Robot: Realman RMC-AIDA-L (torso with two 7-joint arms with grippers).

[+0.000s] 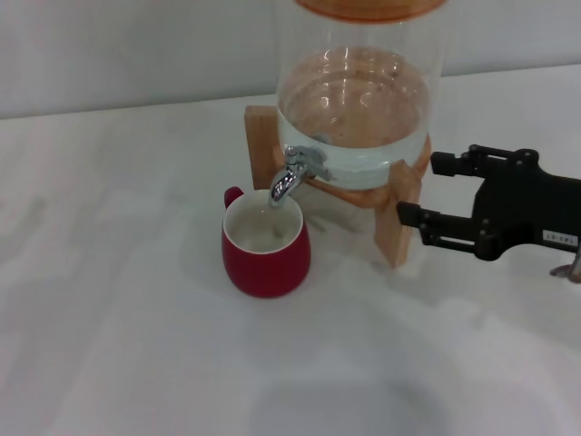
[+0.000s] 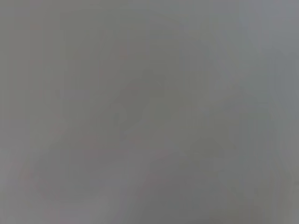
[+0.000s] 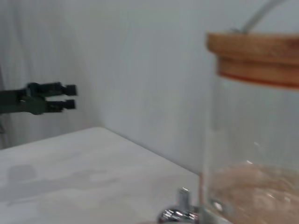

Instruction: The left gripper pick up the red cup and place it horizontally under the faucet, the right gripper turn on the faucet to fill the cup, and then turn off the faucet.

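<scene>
The red cup point(image 1: 266, 245) stands upright on the white table, its mouth right below the spout of the chrome faucet point(image 1: 292, 177). Its handle points to the back left. I see no stream of water from the spout. My right gripper point(image 1: 419, 189) hovers to the right of the faucet beside the wooden stand, jaws apart and empty. My left gripper point(image 3: 70, 96) shows only in the right wrist view, far off and raised above the table, its slim fingers wide apart and holding nothing. The faucet's top also shows in the right wrist view point(image 3: 180, 212). The left wrist view shows only plain grey.
A tall glass jar point(image 1: 359, 91) with water and a wooden lid point(image 3: 254, 58) sits on a light wooden stand point(image 1: 399, 213) behind the cup. The white table point(image 1: 136, 345) spreads to the left and front.
</scene>
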